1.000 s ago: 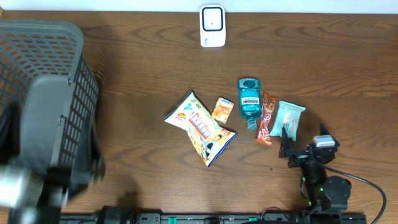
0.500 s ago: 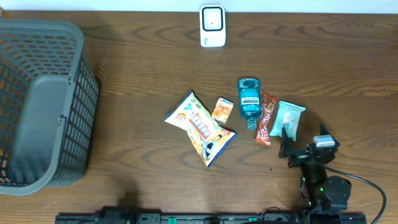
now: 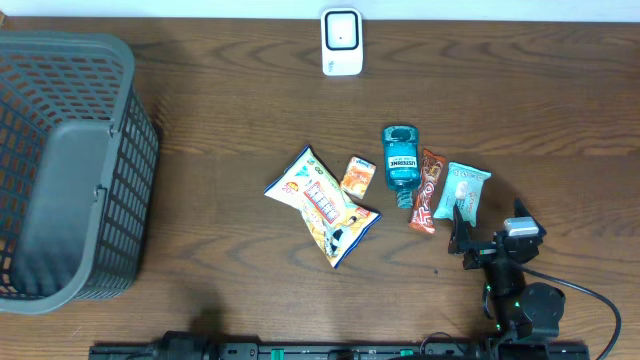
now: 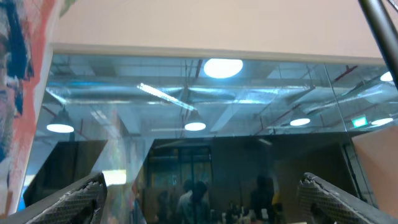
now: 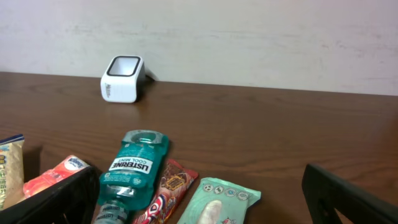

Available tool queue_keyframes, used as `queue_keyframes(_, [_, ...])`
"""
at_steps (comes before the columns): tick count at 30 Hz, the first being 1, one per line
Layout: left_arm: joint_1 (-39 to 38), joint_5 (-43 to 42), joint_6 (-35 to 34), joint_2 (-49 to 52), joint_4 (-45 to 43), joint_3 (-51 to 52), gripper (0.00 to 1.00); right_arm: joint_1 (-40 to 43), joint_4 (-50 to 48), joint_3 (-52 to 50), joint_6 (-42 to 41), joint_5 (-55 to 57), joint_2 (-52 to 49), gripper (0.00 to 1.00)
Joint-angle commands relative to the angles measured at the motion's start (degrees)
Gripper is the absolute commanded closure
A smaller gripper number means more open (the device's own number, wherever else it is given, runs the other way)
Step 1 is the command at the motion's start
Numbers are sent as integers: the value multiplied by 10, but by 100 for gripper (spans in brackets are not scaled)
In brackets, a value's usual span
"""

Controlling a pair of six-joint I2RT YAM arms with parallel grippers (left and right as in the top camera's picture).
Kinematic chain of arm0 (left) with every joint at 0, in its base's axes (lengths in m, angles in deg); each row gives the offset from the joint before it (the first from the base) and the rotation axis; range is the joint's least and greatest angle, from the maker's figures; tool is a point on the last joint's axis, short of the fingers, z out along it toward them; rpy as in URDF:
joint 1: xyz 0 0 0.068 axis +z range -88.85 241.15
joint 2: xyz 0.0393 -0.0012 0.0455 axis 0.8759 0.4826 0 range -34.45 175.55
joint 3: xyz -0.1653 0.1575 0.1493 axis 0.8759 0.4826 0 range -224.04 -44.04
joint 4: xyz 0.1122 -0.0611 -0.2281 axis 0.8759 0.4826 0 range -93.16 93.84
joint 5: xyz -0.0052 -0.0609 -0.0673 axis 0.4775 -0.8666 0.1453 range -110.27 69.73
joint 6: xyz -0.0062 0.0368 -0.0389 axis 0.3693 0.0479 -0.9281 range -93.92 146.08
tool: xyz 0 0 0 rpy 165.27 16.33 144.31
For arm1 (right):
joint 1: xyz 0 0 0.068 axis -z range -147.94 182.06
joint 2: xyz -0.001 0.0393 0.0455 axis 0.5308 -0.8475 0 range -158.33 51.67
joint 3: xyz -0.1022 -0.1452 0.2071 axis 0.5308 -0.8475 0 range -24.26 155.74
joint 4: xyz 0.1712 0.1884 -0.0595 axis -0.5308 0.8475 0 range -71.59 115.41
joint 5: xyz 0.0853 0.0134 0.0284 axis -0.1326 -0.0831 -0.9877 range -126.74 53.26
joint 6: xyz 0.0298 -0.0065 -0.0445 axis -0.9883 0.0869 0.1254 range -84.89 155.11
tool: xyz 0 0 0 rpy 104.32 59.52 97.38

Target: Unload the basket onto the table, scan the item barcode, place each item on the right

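"Where's the scanner?"

"The white scanner [image 3: 341, 42] stands at twelve o'clock, by the far edge of the table [image 3: 230, 100], well apart from the goods."

"And the goods?"

"They're lying loose around the middle. At the nine o'clock end is a yellow crisp bag [image 3: 300, 180]. A small orange packet [image 3: 357, 177] sits just beside it. Toward three o'clock come the mouthwash bottle [image 3: 400, 158], the red snack bar [image 3: 428, 190] and the teal packet [image 3: 466, 188], side by side."

"Is anything held?"

"No. The right gripper [image 5: 200, 180] hovers near four o'clock above the table. Its jaws are spread wide, just at the six o'clock side of the teal packet. Neither finger touches it."

"And the left?"

"The left gripper [image 4: 202, 193] points up at ceiling lights and glass. Its jaws are spread too, with nothing between them. A dark grey basket [image 3: 130, 150] stands at nine o'clock."
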Motion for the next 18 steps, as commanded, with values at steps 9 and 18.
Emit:
queue_keyframes(9, [6,0,-1,-17,-2,44,2,-9,1,-2,-6,3,3,1])
queue_keyframes(18, [48,121,-1,-17,-42,209,2,-9,1,-2,-6,3,3,1])
